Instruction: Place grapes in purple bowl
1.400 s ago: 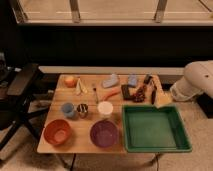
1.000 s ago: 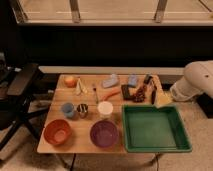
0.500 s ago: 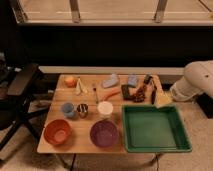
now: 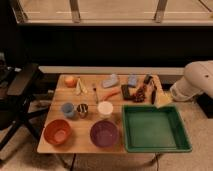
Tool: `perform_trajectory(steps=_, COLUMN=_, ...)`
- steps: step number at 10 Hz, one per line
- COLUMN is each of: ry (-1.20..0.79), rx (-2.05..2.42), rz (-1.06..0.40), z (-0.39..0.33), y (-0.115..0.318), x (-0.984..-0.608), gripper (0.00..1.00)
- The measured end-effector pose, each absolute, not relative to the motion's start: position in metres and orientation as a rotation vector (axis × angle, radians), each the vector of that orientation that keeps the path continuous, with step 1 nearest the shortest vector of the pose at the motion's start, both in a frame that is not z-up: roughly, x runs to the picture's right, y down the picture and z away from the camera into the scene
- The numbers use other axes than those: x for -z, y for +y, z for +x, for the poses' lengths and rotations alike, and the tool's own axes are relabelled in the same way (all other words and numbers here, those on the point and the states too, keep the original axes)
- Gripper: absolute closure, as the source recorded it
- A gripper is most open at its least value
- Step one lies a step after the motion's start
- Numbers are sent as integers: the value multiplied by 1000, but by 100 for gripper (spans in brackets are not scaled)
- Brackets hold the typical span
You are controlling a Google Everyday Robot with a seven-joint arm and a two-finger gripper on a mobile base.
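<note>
The grapes (image 4: 141, 93), a dark reddish-purple cluster, lie on the wooden table (image 4: 75, 145) towards its far right. The purple bowl (image 4: 104, 134) stands empty at the front middle, well apart from the grapes. Only my white arm (image 4: 196, 81) shows, beside the table's right edge and level with the grapes. My gripper is in view at its end, and nothing of the arm touches the grapes or the bowl.
A green tray (image 4: 155, 128) fills the front right. An orange bowl (image 4: 57, 132) stands at the front left. A white cup (image 4: 105, 108), blue cup (image 4: 67, 109), carrot (image 4: 111, 93), flat black object (image 4: 126, 91) and orange fruit (image 4: 70, 81) stand on the table. A black chair (image 4: 20, 95) is on the left.
</note>
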State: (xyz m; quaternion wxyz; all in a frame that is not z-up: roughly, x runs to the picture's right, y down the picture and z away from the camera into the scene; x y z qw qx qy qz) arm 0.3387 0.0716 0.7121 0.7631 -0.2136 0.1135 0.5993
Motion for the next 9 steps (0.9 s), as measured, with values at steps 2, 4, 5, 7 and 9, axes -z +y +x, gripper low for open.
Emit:
perform_trajectory(steps=2, ry=247, rx=-1303, rz=-464, z=339, y=72, x=-712, gripper=20)
perform_trajectory(steps=4, ry=247, rx=-1303, rz=-465, z=339, y=72, x=-712, gripper=20)
perform_trajectory(steps=5, ry=247, rx=-1303, rz=-465, z=339, y=72, x=-712, gripper=20)
perform_trajectory(steps=7, ry=247, rx=-1303, rz=-465, z=339, y=72, x=-712, gripper=20)
perform_trajectory(steps=9, ry=230, rx=-1327, rz=-468, z=338, y=66, x=-709, gripper=20)
